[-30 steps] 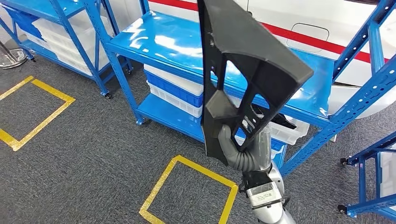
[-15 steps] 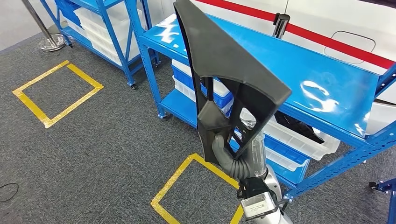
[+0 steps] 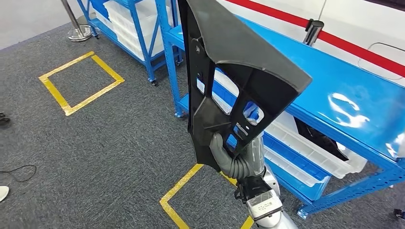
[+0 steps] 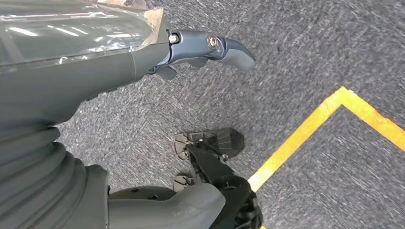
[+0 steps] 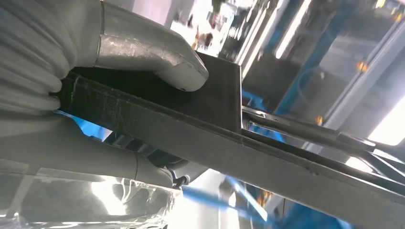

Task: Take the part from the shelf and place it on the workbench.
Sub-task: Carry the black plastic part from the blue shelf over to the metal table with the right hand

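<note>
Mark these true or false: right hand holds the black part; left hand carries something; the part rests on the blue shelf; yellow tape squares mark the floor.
1. The right hand grips the black part. True.
2. The left hand carries something. False: it holds nothing, hanging above the carpet.
3. The part rests on the blue shelf. False: it is held up in the air in front of the shelf.
4. Yellow tape squares mark the floor. True.

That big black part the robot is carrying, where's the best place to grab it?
Best at the narrow lower end of the black part, coming from below, where the right hand grips it now. Open slots between ribs there probably let fingers hook through, with the thumb pressing the flat face. The wide top looks too broad to wrap.
</note>
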You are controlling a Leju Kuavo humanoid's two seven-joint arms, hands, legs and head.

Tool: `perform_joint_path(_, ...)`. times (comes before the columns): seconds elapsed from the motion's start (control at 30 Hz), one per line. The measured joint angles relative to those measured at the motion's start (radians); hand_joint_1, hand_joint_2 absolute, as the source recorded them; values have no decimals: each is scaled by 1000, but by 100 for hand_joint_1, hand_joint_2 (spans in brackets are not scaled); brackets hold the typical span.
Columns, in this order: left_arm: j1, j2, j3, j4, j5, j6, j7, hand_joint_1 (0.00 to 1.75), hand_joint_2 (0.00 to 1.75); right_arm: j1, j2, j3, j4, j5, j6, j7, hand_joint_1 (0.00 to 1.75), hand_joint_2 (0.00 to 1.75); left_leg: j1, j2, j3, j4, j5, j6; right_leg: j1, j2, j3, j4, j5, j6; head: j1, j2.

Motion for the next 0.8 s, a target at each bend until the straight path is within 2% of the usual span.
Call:
perform_joint_path(0.03, 1, 0, 0, 0, -2, 1, -3, 0, 175, -5, 1, 5, 3, -5, 2, 0, 175, 175, 0, -11, 0, -4, 3, 5, 1, -8, 2, 0, -2, 4, 1, 0)
perform_joint_path(0.07, 2, -2, 0, 0, -4, 2, -7, 0, 175, -10, 2, 8, 6, -9, 4, 1, 175, 175, 1, -20, 3, -9, 7, 11, 0, -5, 0, 5, -7, 8, 1, 0)
perform_joint_path(0.1, 2, -4, 0, 0, -6, 2, -13, 0, 175, -14, 2, 11, 9, -14, 5, 2, 175, 175, 3, -29, 6, -15, 12, 18, -1, 9, -6, 23, -19, 10, 2, 0)
perform_joint_path(0.13, 2, -5, 0, 0, -6, 2, -20, 0, 175, -19, 1, 12, 10, -18, 5, 3, 175, 175, 5, -39, 9, -21, 16, 24, -2, 30, -23, 62, -39, 10, 3, 0)
perform_joint_path(0.2, 0, -7, 1, 0, -6, 0, -33, 0, 175, -23, -1, 12, 14, -25, 6, 7, 175, 175, 7, -60, 8, -23, 20, 30, -7, 70, -83, 190, -94, 4, 6, 0)
perform_joint_path(0.23, 0, -7, 1, 0, -5, -2, -39, 0, 175, -24, -2, 12, 17, -28, 6, 10, 175, 175, 7, -72, 7, -22, 20, 31, -8, 77, -115, 253, -115, 4, 7, 0)
perform_joint_path(0.27, 1, -7, 1, 0, -4, -3, -43, 0, 175, -23, -4, 12, 20, -32, 7, 13, 175, 175, 7, -84, 7, -22, 21, 30, -10, 80, -134, 288, -122, 9, 7, 0)
perform_joint_path(0.3, 2, -7, 1, 0, -3, -4, -46, 0, 175, -23, -6, 12, 22, -36, 9, 15, 175, 175, 7, -97, 7, -21, 21, 30, -12, 82, -137, 288, -114, 17, 7, 0)
perform_joint_path(0.33, 3, -7, 2, 0, -2, -5, -48, 0, 175, -23, -8, 11, 24, -39, 10, 16, 175, 175, 8, -110, 7, -19, 20, 29, -16, 86, -119, 245, -89, 28, 7, 0)
perform_joint_path(0.37, 4, -8, 3, 0, -2, -6, -50, 0, 175, -24, -9, 11, 25, -41, 12, 17, 175, 175, 9, -123, 7, -16, 19, 27, -21, 97, -87, 174, -56, 38, 7, 0)
perform_joint_path(0.4, 5, -8, 4, 0, -2, -7, -51, 0, 175, -24, -9, 11, 26, -43, 14, 17, 175, 175, 8, -135, 5, -10, 17, 22, -25, 114, -57, 107, -29, 44, 8, 0)
perform_joint_path(0.43, 5, -8, 5, 0, -2, -8, -52, 0, 175, -24, -10, 10, 27, -44, 16, 18, 175, 175, 8, -145, 1, -4, 15, 17, -28, 126, -33, 53, -8, 45, 8, 0)
perform_joint_path(0.47, 6, -8, 6, 0, -2, -8, -53, 0, 175, -24, -10, 10, 27, -45, 17, 18, 175, 175, 7, -153, -3, -1, 14, 11, -29, 134, -23, 28, 0, 41, 7, 0)
perform_joint_path(0.53, 10, -7, 7, 0, -2, -8, -54, 0, 175, -25, -9, 11, 29, -45, 19, 19, 175, 175, 10, -164, -12, 1, 17, -1, -26, 125, -21, 23, 5, 26, 6, 0)
perform_joint_path(0.57, 13, -7, 8, 0, -1, -8, -54, 0, 175, -26, -9, 11, 29, -46, 19, 19, 175, 175, 13, -160, -15, 4, 15, -6, -26, 118, -21, 22, 8, 20, 5, 0)
perform_joint_path(0.63, 14, -8, 12, 0, -1, -8, -55, 0, 175, -30, -7, 10, 29, -47, 19, 19, 175, 175, 14, -119, -37, 51, -14, -14, -27, 102, -19, 20, 11, 7, 0, 0)
perform_joint_path(0.7, 12, -9, 15, 0, -1, -8, -55, 0, 175, -30, -7, 10, 30, -47, 19, 19, 175, 175, 13, -69, -97, 175, -77, -21, -22, 81, -20, 20, 9, -5, -7, 0)
perform_joint_path(0.73, 11, -9, 16, 0, -1, -8, -55, 0, 175, -30, -7, 10, 31, -48, 19, 19, 175, 175, 14, -58, -131, 243, -105, -23, -19, 69, -20, 20, 8, -9, -7, 0)
perform_joint_path(0.77, 11, -9, 16, 0, -1, -8, -55, 0, 175, -29, -8, 10, 32, -48, 19, 19, 175, 175, 14, -54, -154, 289, -118, -23, -16, 58, -20, 20, 7, -10, -7, 0)
perform_joint_path(0.8, 12, -9, 16, 0, -2, -10, -54, 0, 175, -29, -8, 10, 33, -49, 19, 20, 175, 175, 14, -52, -159, 298, -112, -21, -13, 46, -20, 20, 6, -11, -7, 0)
